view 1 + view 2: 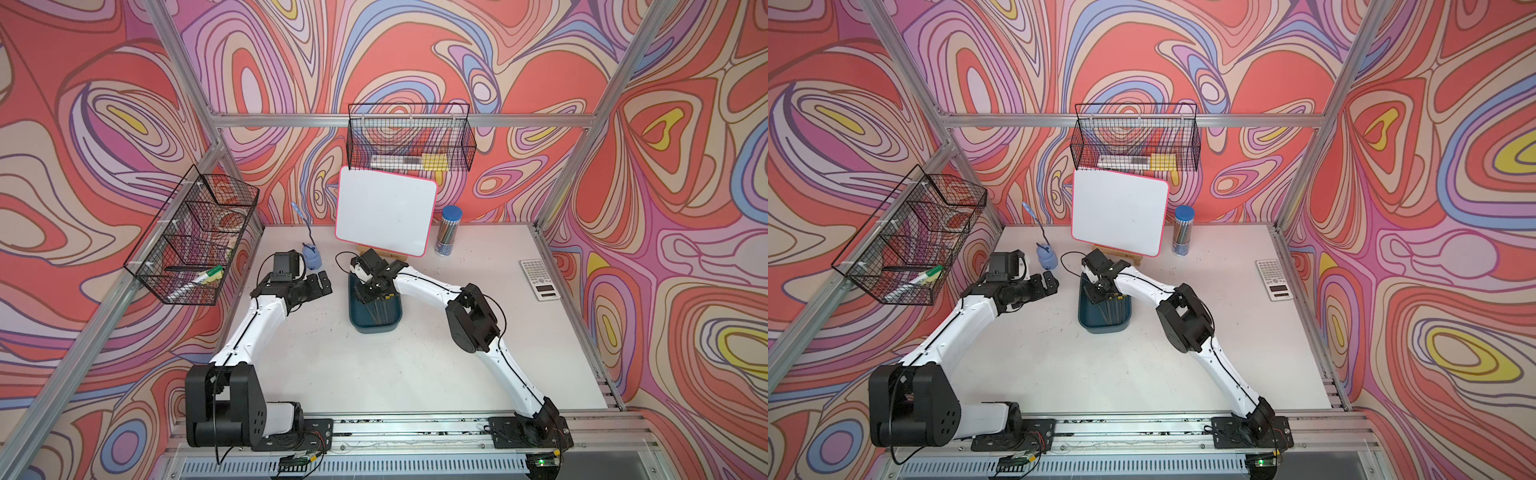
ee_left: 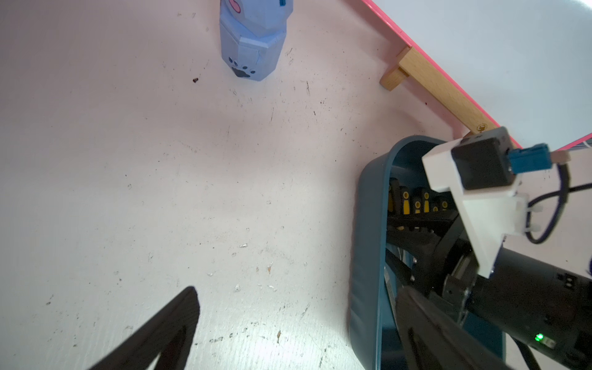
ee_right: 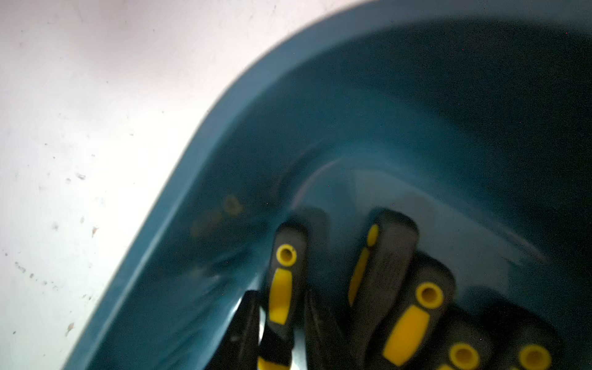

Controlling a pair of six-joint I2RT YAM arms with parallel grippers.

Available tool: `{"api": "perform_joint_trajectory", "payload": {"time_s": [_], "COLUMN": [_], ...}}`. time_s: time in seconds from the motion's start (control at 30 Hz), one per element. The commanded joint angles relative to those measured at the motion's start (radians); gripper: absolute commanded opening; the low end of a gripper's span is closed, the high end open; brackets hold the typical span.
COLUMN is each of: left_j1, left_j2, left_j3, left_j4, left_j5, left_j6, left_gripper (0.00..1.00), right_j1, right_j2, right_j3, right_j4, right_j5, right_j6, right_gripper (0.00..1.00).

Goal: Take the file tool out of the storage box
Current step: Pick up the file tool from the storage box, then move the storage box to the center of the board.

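The right gripper [image 3: 282, 299] dips into the far end of the storage box [image 1: 374, 329], jaws close on either side of the handle of one file tool [image 3: 283, 275] lying there; whether they pinch it I cannot tell. The right arm arches over, wrist pitched down. The left gripper [image 1: 323, 284] hangs wide open beside the box, above the table [image 1: 457, 340].

One storage box [image 1: 374, 328], five file tool handles showing [image 3: 283, 288], two wire baskets [image 1: 409, 137] [image 1: 187, 249], one whiteboard [image 1: 384, 210], one calculator [image 1: 539, 278]
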Motion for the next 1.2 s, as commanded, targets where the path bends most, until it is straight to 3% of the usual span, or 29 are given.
{"api": "perform_joint_trajectory", "payload": {"time_s": [0.0, 0.13, 0.27, 0.6, 0.83, 0.97, 1.17], "left_j1": [-0.001, -0.002, -0.002, -0.072, -0.179, -0.199, -0.214], "left_j2": [-0.013, -0.020, -0.022, 0.034, 0.125, 0.219, 0.322], "left_j3": [-0.013, -0.010, -0.003, 0.027, 0.049, 0.104, 0.176], "left_j4": [-0.039, -0.048, -0.057, -0.059, -0.017, -0.043, -0.090], "left_j5": [-0.009, -0.012, 0.002, 0.021, 0.016, 0.035, 0.004], "left_j6": [0.012, 0.013, 0.018, -0.007, -0.048, -0.055, -0.048], "left_gripper": [1.00, 1.00, 0.99, 1.00, 0.99, 0.89, 0.65], "right_j1": [0.006, 0.007, 0.007, -0.050, -0.135, -0.185, -0.239], "right_j2": [0.053, 0.048, -0.032, -0.360, -0.581, -0.663, -0.780], "right_j3": [0.011, 0.016, -0.020, -0.264, -0.535, -0.666, -0.874], "right_j4": [-0.038, -0.032, 0.041, 0.369, 0.456, 0.407, 0.372], "right_j5": [0.061, 0.076, 0.030, -0.030, 0.065, 0.131, 0.190], "right_j6": [0.012, 0.036, 0.079, 0.235, 0.251, 0.229, 0.217], "right_gripper": [0.14, 0.06, 0.04, 0.04, 0.04, 0.03, 0.02]}}
